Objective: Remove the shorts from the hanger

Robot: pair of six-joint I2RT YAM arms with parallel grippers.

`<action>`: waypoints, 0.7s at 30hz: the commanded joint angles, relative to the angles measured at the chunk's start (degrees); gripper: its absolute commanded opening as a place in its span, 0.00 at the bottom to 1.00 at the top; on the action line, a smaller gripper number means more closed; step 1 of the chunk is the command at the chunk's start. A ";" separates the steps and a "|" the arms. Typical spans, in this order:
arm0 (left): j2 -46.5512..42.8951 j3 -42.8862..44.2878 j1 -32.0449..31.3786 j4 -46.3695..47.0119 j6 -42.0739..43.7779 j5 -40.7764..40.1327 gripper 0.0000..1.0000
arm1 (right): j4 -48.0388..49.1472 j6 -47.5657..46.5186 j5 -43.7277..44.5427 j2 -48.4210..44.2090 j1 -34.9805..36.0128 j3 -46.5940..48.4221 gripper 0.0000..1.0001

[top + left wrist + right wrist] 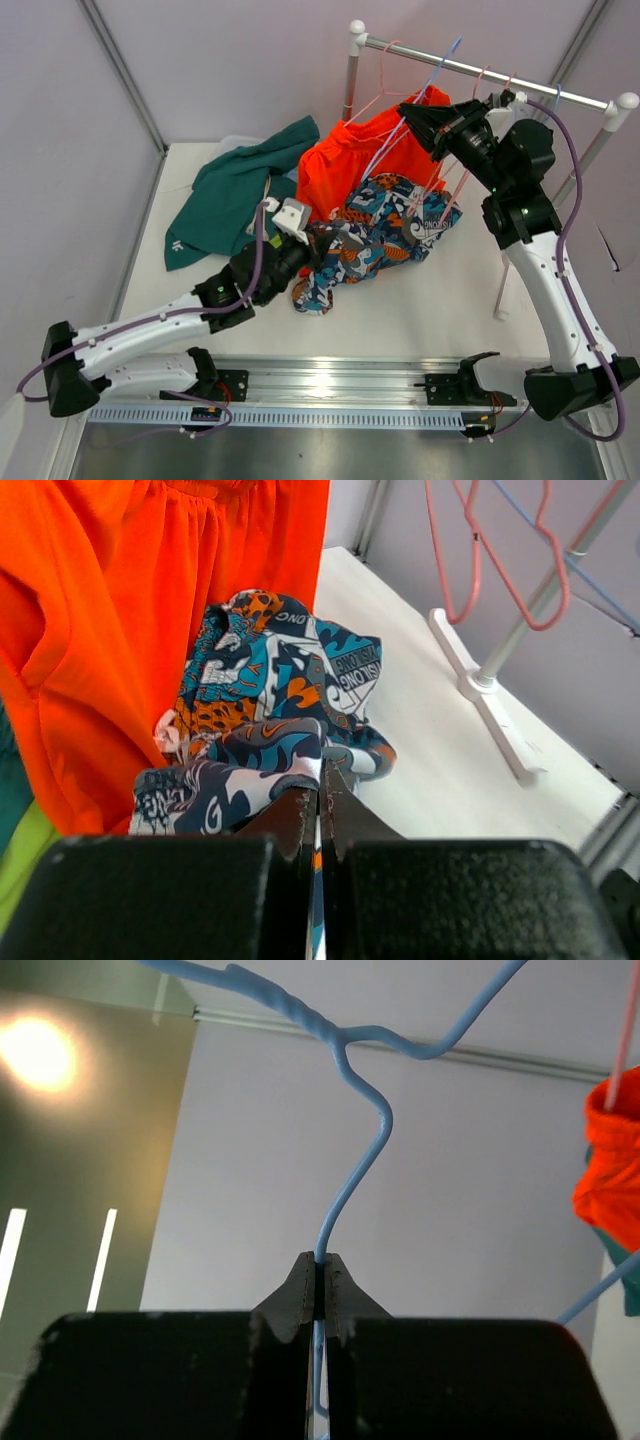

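The printed shorts (385, 235) (270, 690) are held up bunched over the white table (420, 310), and my left gripper (322, 240) (320, 792) is shut on their near edge. Bright orange shorts (350, 165) (120, 630) hang just behind them. Dark teal shorts (235, 195) lie in a heap to the left. My right gripper (408, 108) (320, 1260) is raised by the rail and shut on the wire of a blue hanger (430, 75) (355, 1150). I cannot tell whether any shorts still hang on that hanger. A strip of lime green (20, 870) shows at the left wrist view's edge.
The white clothes rack (480, 75) stands at the back right with pink hangers (450, 190) (470, 560) dangling from it. Its foot (490, 710) rests on the table right of the printed shorts. Grey walls close in the back and left.
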 commanded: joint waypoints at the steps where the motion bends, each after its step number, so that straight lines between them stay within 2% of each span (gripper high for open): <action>1: -8.98 -0.13 -1.64 -2.44 -2.94 0.95 0.00 | -1.62 -4.14 -1.09 3.72 -2.33 3.75 0.00; 10: -18.91 3.21 -8.85 -16.08 -0.48 -5.11 0.00 | -3.12 -11.26 0.84 10.59 -5.85 8.06 0.00; 15: -20.06 5.84 -9.38 -19.06 0.39 -7.92 0.00 | -1.80 -11.09 0.58 10.78 -6.29 4.03 0.00; 18: -18.93 12.93 -9.30 -23.37 3.81 -13.54 0.00 | -0.75 -11.35 -0.12 8.68 -6.12 1.22 0.00; 19: -18.31 16.45 -9.30 -24.68 7.31 -15.38 0.00 | -0.66 -11.70 -0.30 8.06 -6.03 -0.44 0.04; 20: -17.52 18.39 -9.30 -24.96 9.25 -19.23 0.00 | -0.49 -12.05 -0.65 7.35 -6.20 -1.16 0.19; 21: -15.43 22.07 -9.12 -24.96 13.80 -21.10 0.00 | -0.75 -12.49 -0.57 6.04 -6.12 -2.29 0.40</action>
